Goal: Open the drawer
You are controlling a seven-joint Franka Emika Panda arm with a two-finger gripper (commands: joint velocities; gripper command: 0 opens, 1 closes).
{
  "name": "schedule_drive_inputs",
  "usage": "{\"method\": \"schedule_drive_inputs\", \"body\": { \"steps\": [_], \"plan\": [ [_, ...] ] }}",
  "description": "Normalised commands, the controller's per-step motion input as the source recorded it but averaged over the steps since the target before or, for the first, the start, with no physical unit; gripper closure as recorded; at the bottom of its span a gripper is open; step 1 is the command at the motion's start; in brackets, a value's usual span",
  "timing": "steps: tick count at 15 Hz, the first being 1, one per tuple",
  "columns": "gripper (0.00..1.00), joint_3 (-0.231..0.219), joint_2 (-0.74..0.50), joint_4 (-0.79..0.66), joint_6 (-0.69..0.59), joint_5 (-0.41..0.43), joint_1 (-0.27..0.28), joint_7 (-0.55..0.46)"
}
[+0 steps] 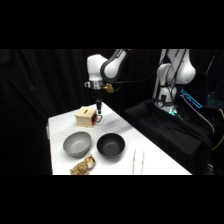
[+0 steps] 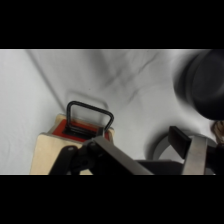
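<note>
The tan wooden box (image 1: 85, 116) stands at the far end of the white table (image 1: 150, 155). Its red drawer (image 2: 75, 131) faces right, and its dark loop handle (image 2: 89, 115) sticks out over the table. My gripper (image 1: 99, 111) hangs straight down just to the right of the box, at the handle. In the wrist view the gripper (image 2: 145, 150) is open: one finger (image 2: 112, 152) lies over the box's edge beside the handle's end, the other (image 2: 194, 152) is well apart from it. Nothing sits between them.
A grey bowl (image 1: 77, 143) and a black bowl (image 1: 110, 145) sit side by side in front of the box. Metal tongs (image 1: 138, 161) lie near the front right. A brown patterned object (image 1: 82, 165) lies at the front edge. A black-covered bench (image 1: 170, 125) stands to the table's right.
</note>
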Motion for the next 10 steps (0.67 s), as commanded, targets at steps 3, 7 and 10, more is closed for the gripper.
{"method": "schedule_drive_inputs", "body": {
  "steps": [3, 7, 10],
  "plan": [
    [0.0, 0.02, 0.19, 0.03, 0.35, 0.174, -0.044, 0.08],
    [0.0, 0.043, 0.16, 0.05, 0.32, 0.156, -0.077, 0.03],
    [0.0, 0.05, 0.11, 0.04, 0.26, 0.11, -0.066, 0.07]
  ]
}}
